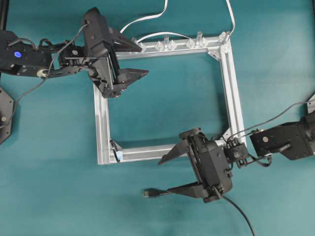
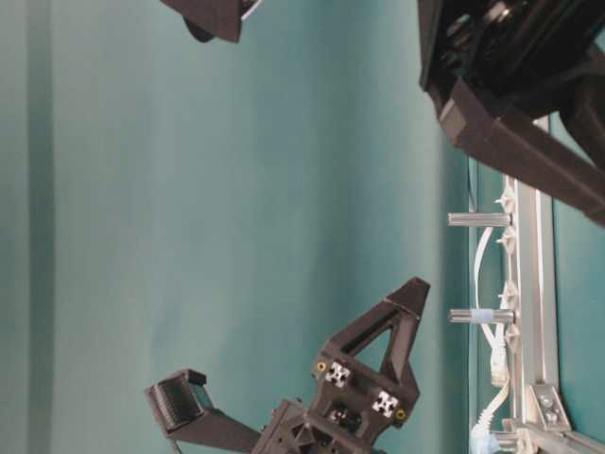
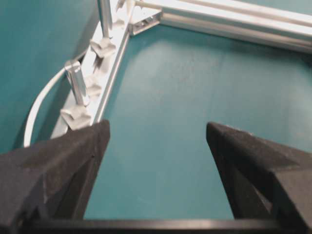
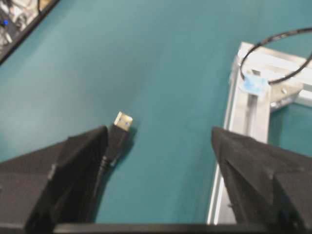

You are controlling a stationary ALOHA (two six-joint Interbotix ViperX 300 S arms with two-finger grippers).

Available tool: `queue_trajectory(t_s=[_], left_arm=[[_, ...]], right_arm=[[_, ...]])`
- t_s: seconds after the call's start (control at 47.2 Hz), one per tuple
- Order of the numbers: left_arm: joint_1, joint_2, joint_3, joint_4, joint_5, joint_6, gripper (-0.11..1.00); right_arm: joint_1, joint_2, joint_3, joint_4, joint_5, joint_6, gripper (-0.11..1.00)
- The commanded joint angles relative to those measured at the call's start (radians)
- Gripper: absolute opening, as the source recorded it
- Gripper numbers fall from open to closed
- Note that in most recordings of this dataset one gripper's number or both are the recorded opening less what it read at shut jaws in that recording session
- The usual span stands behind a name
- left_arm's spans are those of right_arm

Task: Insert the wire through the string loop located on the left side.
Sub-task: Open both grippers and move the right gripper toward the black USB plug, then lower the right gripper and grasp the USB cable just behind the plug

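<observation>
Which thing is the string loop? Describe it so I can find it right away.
Start at the silver square frame and go to its lower-left corner in the overhead view. The string loop arches there as a thin dark thread, marked by pale blue tape, unlike the clear clips along the far rail.

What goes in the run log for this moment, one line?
left claw: open, empty | right claw: open, empty | thin black wire with USB plug: on table, unthreaded | small dark string loop with blue tape: at frame corner

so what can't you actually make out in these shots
- Wire: overhead, its run behind the plug is hidden under the right claw.
- Loop: right wrist view, cut off by the edge; overhead, too small.
- Right claw: table-level view, cropped at the top.
</observation>
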Motion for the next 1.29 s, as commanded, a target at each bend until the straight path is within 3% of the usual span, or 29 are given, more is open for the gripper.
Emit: queue_trajectory(t_s=[0.0,0.445,0.763,0.954,1.081,1.272], left_arm=[[-0.008,-0.029,-0.006,0.003,0.0,-0.002,0.88],[-0.04,-0.06,0.035,0.003,0.028,0.0,0.88],[-0.063,-0.14,0.104,0.003,0.028,-0.003,0.88],[-0.072,-0.181,0.143,0.003,0.029,-0.003,0.88],[-0.074,-0.199,0.167,0.002,0.029,-0.006,0.88],[-0.078,-0.229,0.195,0.003,0.029,-0.012,0.88]], right_arm=[[0.003,-0.018,-0.021,0.018,-0.002,-0.006,0.86],[0.054,-0.018,-0.031,0.149,0.049,-0.098,0.86],[0.083,-0.018,-0.037,0.336,0.049,-0.239,0.86],[0.112,-0.014,-0.041,0.43,0.044,-0.288,0.86],[0.129,0.002,-0.054,0.459,0.044,-0.296,0.86],[0.15,0.046,-0.094,0.465,0.049,-0.296,0.86]])
